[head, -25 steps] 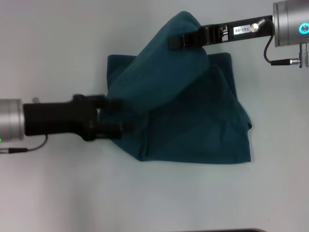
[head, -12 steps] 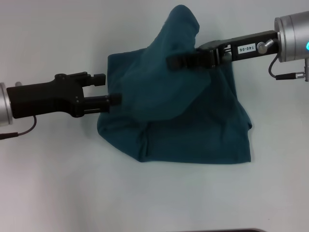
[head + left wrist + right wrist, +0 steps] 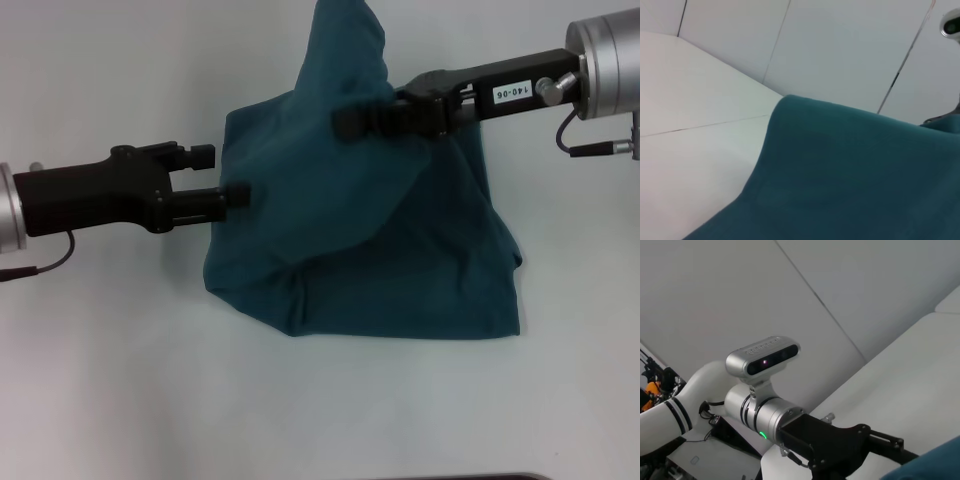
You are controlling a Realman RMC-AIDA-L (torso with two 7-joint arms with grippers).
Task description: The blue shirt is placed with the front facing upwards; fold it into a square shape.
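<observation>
The blue shirt (image 3: pixel 400 260) lies partly folded on the white table (image 3: pixel 120 380), plain teal side up. One layer is pulled up into a peak at the far edge. My left gripper (image 3: pixel 232 194) is at the shirt's left edge, open. From the right, my right gripper (image 3: pixel 346 122) is over the shirt's far part, shut on the lifted fold. Teal cloth (image 3: pixel 855 175) fills the lower right of the left wrist view close up. In the right wrist view only a corner of the shirt (image 3: pixel 935 465) shows, beside the left arm (image 3: pixel 790 425).
Bare white table surrounds the shirt on the left, right and near sides. A dark edge (image 3: pixel 460 477) shows at the near border of the head view. Pale wall panels (image 3: pixel 840 50) stand behind the table.
The left gripper has moved toward the far side and the right one has lifted the cloth. The left gripper is still at the shirt's left edge. The raised peak is taller.
</observation>
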